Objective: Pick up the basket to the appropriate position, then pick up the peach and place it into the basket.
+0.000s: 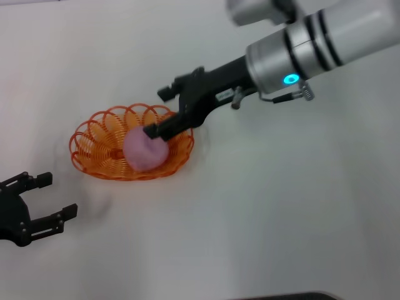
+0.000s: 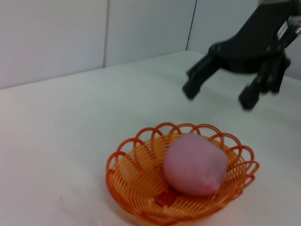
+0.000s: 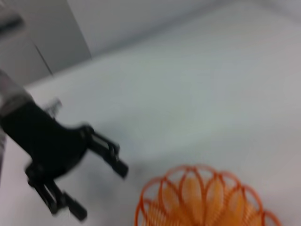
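White table [image 1: 281,212] fills the scene, with pale wall panels [image 2: 56,37] behind it. On the table stands the orange basket [image 1: 94,140], and the peach [image 1: 145,150] lies inside it. Above the basket hangs the right gripper [image 1: 159,112], fingers spread apart, holding nothing. Near the table's front edge, close beside the basket, waits the left gripper [image 1: 49,197], released as well.

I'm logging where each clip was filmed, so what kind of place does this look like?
Probably a robot test bench, not a home: a bare white table backed by plain panel walls, only an orange looped-wire basket holding a pale pink peach, and two black grippers, left and right.
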`<state>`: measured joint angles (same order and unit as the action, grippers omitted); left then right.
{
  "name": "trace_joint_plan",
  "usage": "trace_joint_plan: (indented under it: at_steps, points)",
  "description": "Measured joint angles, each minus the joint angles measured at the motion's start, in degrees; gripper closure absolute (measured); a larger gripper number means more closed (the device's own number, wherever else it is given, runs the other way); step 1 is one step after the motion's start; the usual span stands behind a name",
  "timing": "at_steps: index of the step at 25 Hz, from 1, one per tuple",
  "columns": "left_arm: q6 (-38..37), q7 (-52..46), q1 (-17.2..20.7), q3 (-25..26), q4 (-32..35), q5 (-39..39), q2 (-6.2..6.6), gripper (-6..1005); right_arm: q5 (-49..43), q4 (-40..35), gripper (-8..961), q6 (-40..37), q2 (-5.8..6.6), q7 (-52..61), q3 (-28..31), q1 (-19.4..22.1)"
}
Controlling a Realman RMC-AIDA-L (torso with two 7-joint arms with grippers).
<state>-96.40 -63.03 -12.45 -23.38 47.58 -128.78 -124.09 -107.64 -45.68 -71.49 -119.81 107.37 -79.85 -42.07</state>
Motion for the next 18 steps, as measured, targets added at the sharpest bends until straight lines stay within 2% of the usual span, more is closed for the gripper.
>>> trace_joint_plan:
  at_steps: [6,13,18]
  points:
    - [-0.2,-0.6,-0.2,0.0,0.2,0.1,0.05,175,4.6,-4.9,-5,-4.2,0.17,-8.6,6.0,8.7]
    - [-0.1,-0.6,-0.2,0.2,0.0,0.1,0.08,175,5.1,-4.3,-4,-9.9,0.05,-21.3,13.4,18.0]
    - [-0.1,-0.6,-0.2,0.5,-0.2,0.2,0.08,175,6.8,-2.2,-5,-11.1,0.09,-29.9,15.2,24.0]
